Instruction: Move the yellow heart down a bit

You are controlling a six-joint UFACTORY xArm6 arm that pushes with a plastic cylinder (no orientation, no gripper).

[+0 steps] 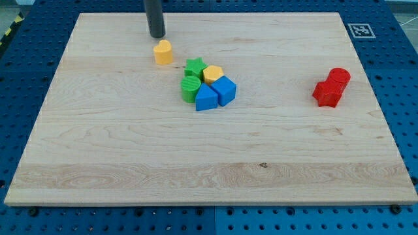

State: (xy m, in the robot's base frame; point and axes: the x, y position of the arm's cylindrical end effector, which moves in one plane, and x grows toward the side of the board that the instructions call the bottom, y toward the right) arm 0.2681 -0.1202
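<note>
wooden board [130,163]; yellow heart [163,52] upright, pale orange-yellow; my tip [157,35] just above, no pincer.

The yellow heart [163,52] is a small, chunky block of warm yellow-orange, standing flat on the wooden board with its heart-shaped face turned upward and its sides plain. It sits in the upper left part of the worktop, nearer the top edge than the bottom and nearer the left edge than the right, though clear of both edges. It stands alone, touching no other block, upright and not tipped.
</note>
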